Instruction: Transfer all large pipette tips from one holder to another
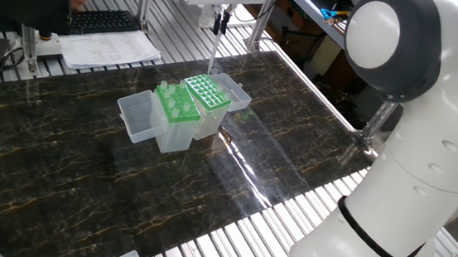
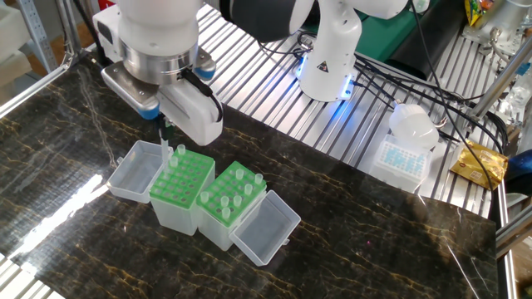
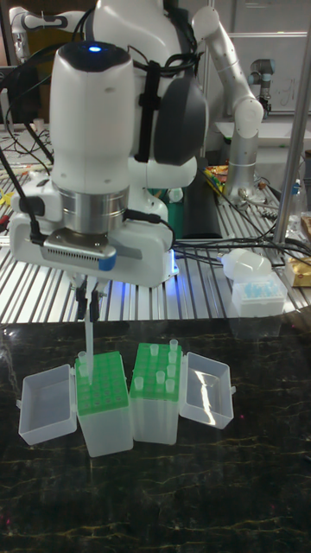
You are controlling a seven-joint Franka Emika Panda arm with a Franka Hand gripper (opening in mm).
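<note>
My gripper is shut on one large pipette tip, which hangs upright from the fingers. Its lower end is just over the outer back corner of the green-topped holder. I cannot tell whether it touches the rack. The neighbouring holder carries several more large pipette tips standing in its green plate. Both holders stand side by side on the dark marble table.
Each holder's clear lid lies open on its outer side, one lid by the gripper and the other lid opposite. A closed box of blue tips sits on the slatted bench, with cables and another robot base behind. A keyboard and papers lie beyond the table.
</note>
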